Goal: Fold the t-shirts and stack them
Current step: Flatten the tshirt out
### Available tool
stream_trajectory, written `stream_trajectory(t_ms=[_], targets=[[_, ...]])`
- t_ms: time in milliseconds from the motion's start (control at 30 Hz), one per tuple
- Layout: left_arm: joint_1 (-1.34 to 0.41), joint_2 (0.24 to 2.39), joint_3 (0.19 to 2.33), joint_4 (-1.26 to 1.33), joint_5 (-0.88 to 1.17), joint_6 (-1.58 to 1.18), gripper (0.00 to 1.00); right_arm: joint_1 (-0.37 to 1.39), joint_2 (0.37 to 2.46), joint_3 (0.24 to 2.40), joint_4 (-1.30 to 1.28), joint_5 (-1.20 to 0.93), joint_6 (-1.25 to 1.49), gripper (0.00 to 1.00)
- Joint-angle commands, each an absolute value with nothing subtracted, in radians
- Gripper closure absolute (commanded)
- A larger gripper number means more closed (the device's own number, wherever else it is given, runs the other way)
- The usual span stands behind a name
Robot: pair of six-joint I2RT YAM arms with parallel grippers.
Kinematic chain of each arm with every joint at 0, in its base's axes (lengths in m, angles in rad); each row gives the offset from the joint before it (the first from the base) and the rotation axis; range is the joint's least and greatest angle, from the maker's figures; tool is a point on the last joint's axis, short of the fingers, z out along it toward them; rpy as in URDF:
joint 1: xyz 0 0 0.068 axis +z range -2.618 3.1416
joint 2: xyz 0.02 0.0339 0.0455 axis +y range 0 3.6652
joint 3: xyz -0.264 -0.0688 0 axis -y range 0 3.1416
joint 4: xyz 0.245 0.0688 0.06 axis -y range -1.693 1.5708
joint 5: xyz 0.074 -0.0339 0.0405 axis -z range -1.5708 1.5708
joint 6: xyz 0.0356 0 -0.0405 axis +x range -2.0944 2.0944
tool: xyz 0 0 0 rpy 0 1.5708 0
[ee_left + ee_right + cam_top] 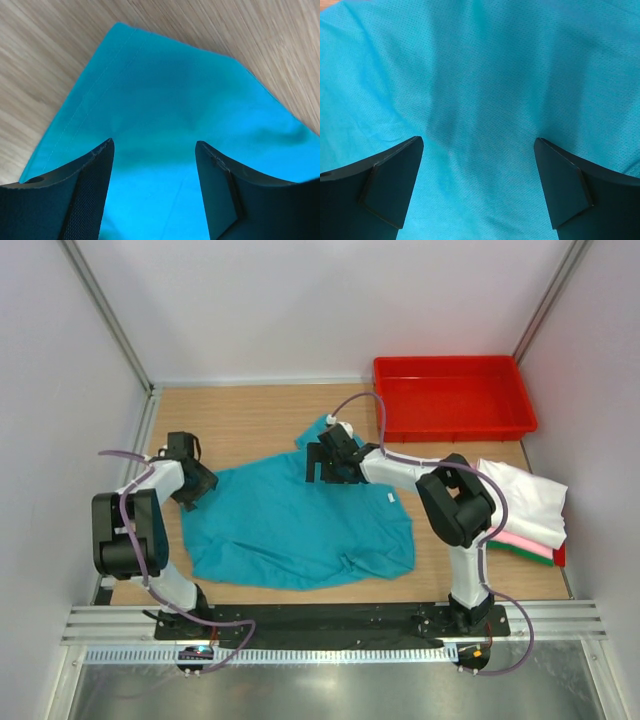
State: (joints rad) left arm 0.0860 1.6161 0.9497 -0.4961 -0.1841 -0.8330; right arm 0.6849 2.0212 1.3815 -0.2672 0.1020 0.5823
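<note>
**Both pincers open over teal t-shirt**

The teal t-shirt [290, 525] lay rumpled mid-table [250, 410]. The left pincer [154, 145] was part-open over its left corner, nothing pinched. The right pincer [479, 142] was wide open above its far part. The folded t-shirts [525, 505] sat stacked at the right edge.

The top view looks down from above and behind the arms, far enough to hold the whole table [250, 410], the teal t-shirt [290, 525] at frame centre. The left wrist view looks past the left gripper [155, 144], close on a shirt corner, wood across the upper frame. The right wrist view, past the right gripper [479, 141], sits closer, filled with teal. All three share that shirt
</note>
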Motion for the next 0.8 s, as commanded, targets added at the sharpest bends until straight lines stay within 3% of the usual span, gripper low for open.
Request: stream_trajectory(t_ms=[0, 267, 467, 767], targets=[[0.103, 1.666, 0.979, -0.408, -0.164, -0.813, 0.33, 0.684, 1.993, 1.318, -0.246, 0.095, 0.635, 0.00], [0.109, 1.782, 1.046, -0.379, -0.147, -0.769, 0.34, 0.692, 1.895, 1.149, -0.216, 0.156, 0.707, 0.00], [0.120, 1.899, 1.212, -0.408, -0.066, -0.710, 0.37, 0.752, 1.871, 1.062, -0.172, 0.183, 0.793, 0.00], [0.129, 1.899, 1.306, -0.563, -0.146, -0.655, 0.40, 0.764, 1.951, 1.317, -0.310, 0.276, 0.716, 0.00]])
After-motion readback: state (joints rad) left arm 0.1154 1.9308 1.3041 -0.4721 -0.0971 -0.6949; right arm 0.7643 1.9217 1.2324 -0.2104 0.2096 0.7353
